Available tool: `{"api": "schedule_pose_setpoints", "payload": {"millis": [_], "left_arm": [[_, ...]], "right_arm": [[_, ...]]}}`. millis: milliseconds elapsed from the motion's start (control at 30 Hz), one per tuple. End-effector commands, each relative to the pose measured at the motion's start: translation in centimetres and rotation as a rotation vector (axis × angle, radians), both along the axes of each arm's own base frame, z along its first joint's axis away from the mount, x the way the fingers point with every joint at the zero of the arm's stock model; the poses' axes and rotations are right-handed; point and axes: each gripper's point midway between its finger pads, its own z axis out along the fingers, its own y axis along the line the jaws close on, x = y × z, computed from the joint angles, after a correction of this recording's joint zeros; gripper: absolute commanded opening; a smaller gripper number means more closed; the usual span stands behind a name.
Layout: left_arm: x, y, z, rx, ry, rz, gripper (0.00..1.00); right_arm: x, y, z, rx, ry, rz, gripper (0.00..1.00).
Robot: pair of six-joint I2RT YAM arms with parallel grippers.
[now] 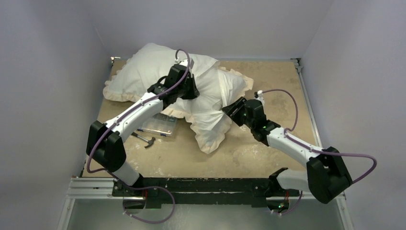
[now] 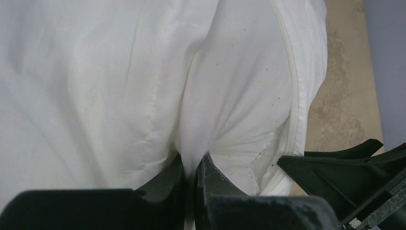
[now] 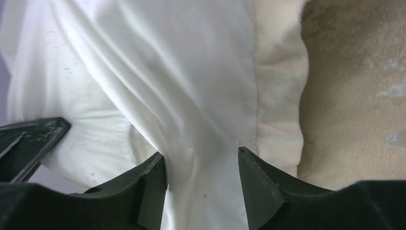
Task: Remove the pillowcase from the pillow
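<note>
Pale grey walls (image 1: 48, 72) are seen on three sides of a tan, stained table (image 1: 268, 143), on which the pillowcase (image 1: 210, 122) is spread white side up. Its cream frill (image 1: 117, 91) is visible along its left edge, its near-left edge and its right corner. A limp, frilled end is trailed towards the arm bases.

The pillow (image 1: 203, 62) is found at the far part of the pillowcase as a plump, smooth white bulk. Where bare pillow gives way to cover cannot be told from above.

The left gripper (image 2: 191, 165) is set on the middle of the pillowcase. Its jaws are closed tight on a thin upright fold of white fabric, which is drawn up into a ridge between them. A stitched hem is seen just to the right of that fold, with bare table beyond it.

The right gripper (image 3: 202, 165) is placed at the right edge of the pillowcase, beside the frill. Its jaws are spread wide, and a creased band of white fabric is straddled rather than pinched. One finger of the other gripper is caught at the left of the right wrist view.

A clear plastic box (image 1: 162, 122) is laid just beside the near-left frill of the pillowcase. A small hammer (image 1: 143, 139) is laid nearer the arm bases, apart from the pillowcase.
</note>
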Motion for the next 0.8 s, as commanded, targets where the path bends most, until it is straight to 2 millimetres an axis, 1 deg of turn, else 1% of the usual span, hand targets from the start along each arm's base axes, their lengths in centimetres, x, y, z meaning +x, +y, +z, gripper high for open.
{"api": "schedule_pose_setpoints", "payload": {"millis": [0, 33, 100, 167, 233, 300, 367, 433, 567, 633, 700, 767], "left_arm": [[1.7, -2.0, 3.2, -0.073, -0.121, -0.002, 0.00], [1.7, -2.7, 3.0, -0.078, -0.118, -0.014, 0.00], [1.6, -3.9, 2.9, -0.093, -0.118, -0.031, 0.00], [1.5, -5.2, 2.9, -0.110, -0.121, -0.047, 0.00], [1.6, -6.3, 2.9, -0.118, -0.121, -0.065, 0.00], [1.7, -7.1, 2.2, -0.113, -0.108, -0.074, 0.00], [1.9, -7.5, 2.1, -0.119, -0.102, -0.075, 0.00], [2.0, -7.8, 2.3, -0.132, -0.103, -0.072, 0.00], [2.2, -8.0, 2.5, -0.148, -0.109, -0.064, 0.00], [2.2, -8.1, 2.5, -0.153, -0.108, -0.065, 0.00], [2.3, -8.2, 2.5, -0.154, -0.109, -0.064, 0.00], [2.4, -8.1, 2.5, -0.151, -0.110, -0.060, 0.00]], "right_arm": [[0.8, 0.1, 5.5, -0.055, -0.169, 0.062, 0.62], [0.7, 0.4, 6.0, -0.053, -0.176, 0.073, 0.65], [0.6, 0.7, 5.9, -0.056, -0.161, 0.091, 0.70], [0.3, 1.4, 6.0, -0.058, -0.150, 0.115, 0.73], [-0.1, 2.3, 6.8, -0.058, -0.158, 0.137, 0.75], [-0.6, 3.5, 7.8, -0.063, -0.170, 0.153, 0.77], [-0.9, 4.3, 8.3, -0.076, -0.153, 0.151, 0.78], [-0.9, 4.5, 7.2, -0.098, -0.093, 0.117, 0.78], [-1.0, 4.4, 3.6, -0.139, 0.032, 0.053, 0.78], [-0.9, 4.7, 3.0, -0.134, 0.047, 0.051, 0.77], [-0.7, 5.0, 2.9, -0.122, 0.051, 0.045, 0.76], [-0.4, 4.8, 2.3, -0.124, 0.071, 0.017, 0.75]]}}
